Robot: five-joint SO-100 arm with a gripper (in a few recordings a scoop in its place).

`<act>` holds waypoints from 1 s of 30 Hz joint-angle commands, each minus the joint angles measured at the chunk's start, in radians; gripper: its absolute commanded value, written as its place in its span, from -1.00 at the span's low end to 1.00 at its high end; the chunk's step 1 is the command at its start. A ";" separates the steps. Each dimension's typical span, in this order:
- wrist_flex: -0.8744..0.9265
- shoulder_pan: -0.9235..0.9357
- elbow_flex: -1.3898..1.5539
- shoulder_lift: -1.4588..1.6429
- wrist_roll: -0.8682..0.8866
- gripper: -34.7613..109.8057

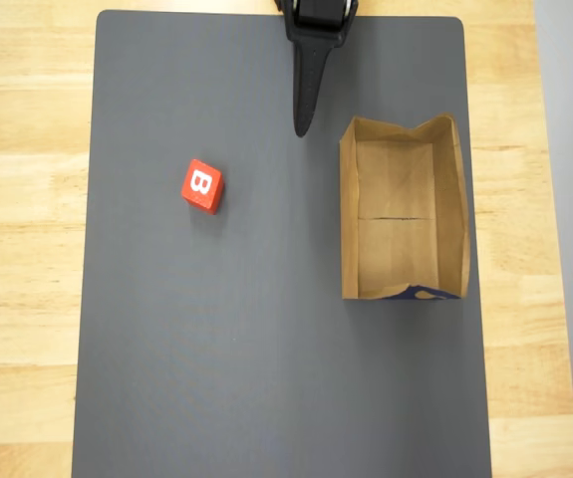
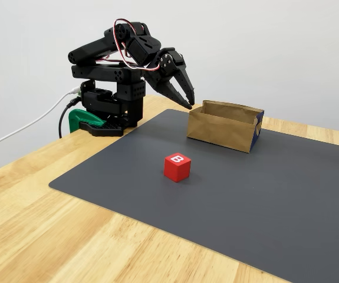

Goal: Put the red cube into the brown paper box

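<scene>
One black gripper (image 1: 303,127) hangs at the far edge of the dark grey mat (image 1: 266,378), its fingers drawn together to a single point in the overhead view, with nothing between them. In the fixed view the gripper (image 2: 188,104) is raised off the mat, tips angled downward, the jaws clenched or very nearly so, holding nothing.

Just beside the tips, on the right in the overhead view, stands the brown paper box (image 1: 449,214); its nearest corner lies close to the fingertips without touching them. It is open at the top, with a crease across its floor and a bit of blue print at the end farthest from the gripper. In the fixed view the brown paper box (image 2: 222,127) sits right of and slightly below the tips.

Well apart from the gripper, on the side away from the box, the red cube (image 1: 201,186) rests on the mat with its white "B" facing up. In the fixed view the red cube (image 2: 177,167) lies nearer the camera than the gripper, apart from the box. Under the mat is a light wooden table (image 2: 51,236)
</scene>
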 commanded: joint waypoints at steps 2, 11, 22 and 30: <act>0.008 0.003 0.000 0.000 -0.026 -0.52; 0.008 0.003 0.000 0.000 -0.026 -0.52; 0.008 0.008 0.000 0.000 -0.020 -0.52; 0.008 0.020 0.000 0.000 -0.003 -0.52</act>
